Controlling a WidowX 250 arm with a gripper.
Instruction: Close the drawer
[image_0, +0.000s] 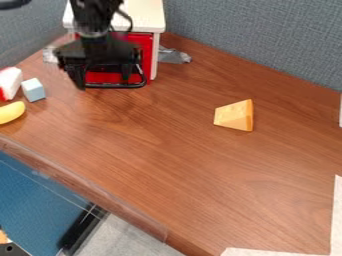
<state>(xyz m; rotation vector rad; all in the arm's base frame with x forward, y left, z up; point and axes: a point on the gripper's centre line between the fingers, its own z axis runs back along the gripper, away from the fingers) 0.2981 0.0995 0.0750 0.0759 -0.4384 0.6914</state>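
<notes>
Push line for the drawer: fingers in front of its face, cabinet behind, far corner beyond

Left, by the worktop's (200, 165) left edge: red-and-white block (9, 84), yellow banana (11, 112) and pale blue block (33, 90); all to the left of the push line, so a straight push should miss them.

Next rightward: gripper (103, 82), hanging before the drawer; fingers set wide apart, red showing between them; nothing seen in its hold; contact with the drawer cannot be told from this angle.

Red drawer (107, 78): in the white cabinet (145, 14) by the worktop's far corner, its front turned toward the near edge; black handle (117, 86) low across that front, long axis left to right; the finger spread runs roughly the same way; how far the drawer stands out cannot be told.

Key relation, judged: the remaining travel, if any, is away from the near edge, toward the far corner, square to the handle's length; no grasp needed; a push near mid-front seems best; off to one side, the drawer may skew and bind; a finger could also snag the handle.

Far right: orange wedge (234, 115), toward the worktop's far right edge; well apart from the push.
</notes>
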